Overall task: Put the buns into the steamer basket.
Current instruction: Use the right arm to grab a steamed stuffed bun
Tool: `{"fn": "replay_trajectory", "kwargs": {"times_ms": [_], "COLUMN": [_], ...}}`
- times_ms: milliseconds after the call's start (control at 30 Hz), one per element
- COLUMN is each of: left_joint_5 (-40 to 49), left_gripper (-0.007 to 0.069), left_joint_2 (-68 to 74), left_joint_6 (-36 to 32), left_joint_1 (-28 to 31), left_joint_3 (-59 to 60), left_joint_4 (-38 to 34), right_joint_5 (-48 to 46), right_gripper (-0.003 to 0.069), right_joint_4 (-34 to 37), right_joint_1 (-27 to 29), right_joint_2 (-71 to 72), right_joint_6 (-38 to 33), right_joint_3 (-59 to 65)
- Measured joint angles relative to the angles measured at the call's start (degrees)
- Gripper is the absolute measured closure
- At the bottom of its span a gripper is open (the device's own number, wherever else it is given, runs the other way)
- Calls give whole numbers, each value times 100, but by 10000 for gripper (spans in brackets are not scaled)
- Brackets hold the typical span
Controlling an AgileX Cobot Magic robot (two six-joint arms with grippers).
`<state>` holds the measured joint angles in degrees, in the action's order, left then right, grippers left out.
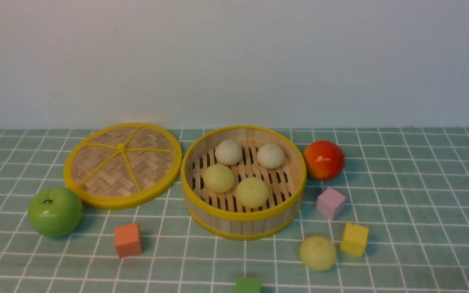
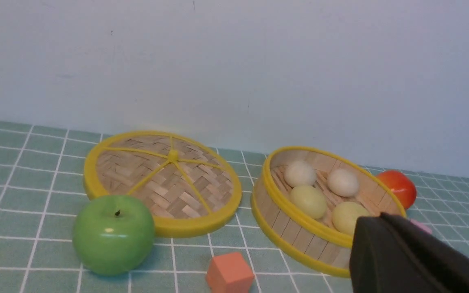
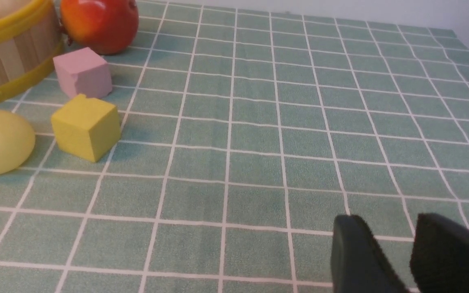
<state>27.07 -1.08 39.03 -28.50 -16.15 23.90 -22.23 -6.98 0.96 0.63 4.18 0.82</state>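
The steamer basket (image 1: 234,223) stands mid-table with several buns inside: two off-white ones (image 1: 228,152) (image 1: 270,156) at the back and two pale yellow-green ones (image 1: 218,178) (image 1: 252,192) in front. A further yellow-green bun (image 1: 318,252) (image 3: 0,142) lies on the cloth to the basket's front right, beside a yellow cube. Neither arm shows in the front view. My left gripper (image 2: 375,221) is shut and empty, its tips in front of the basket's near rim (image 2: 299,221) in the left wrist view. My right gripper (image 3: 385,224) hovers open over bare cloth, well right of the loose bun.
The woven lid (image 1: 122,165) lies left of the basket, with a green apple (image 1: 55,211) in front of it. A red-orange fruit (image 1: 323,160) sits right of the basket. Cubes lie around: orange (image 1: 128,240), pink (image 1: 330,203), yellow (image 1: 354,239), green (image 1: 248,285).
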Motion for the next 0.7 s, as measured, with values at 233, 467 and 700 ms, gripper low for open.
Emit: {"fn": "replay_trajectory", "kwargs": {"times_ms": [233,467,700], "left_joint_5": [-1072,-991,-476], "left_gripper": [627,621,618], "left_joint_2": [0,0,0], "left_joint_6": [-876,-919,-938], "left_joint_1": [1274,2424,2598], "left_joint_3": [1004,1756,1788], "left_joint_4": [-922,-1205,-1092], "right_joint_5": [0,0,0], "right_gripper": [420,420,420], "right_joint_4": [0,0,0], "right_joint_1": [0,0,0], "right_joint_2": [0,0,0], "right_joint_6": [0,0,0], "right_joint_3": [0,0,0]}}
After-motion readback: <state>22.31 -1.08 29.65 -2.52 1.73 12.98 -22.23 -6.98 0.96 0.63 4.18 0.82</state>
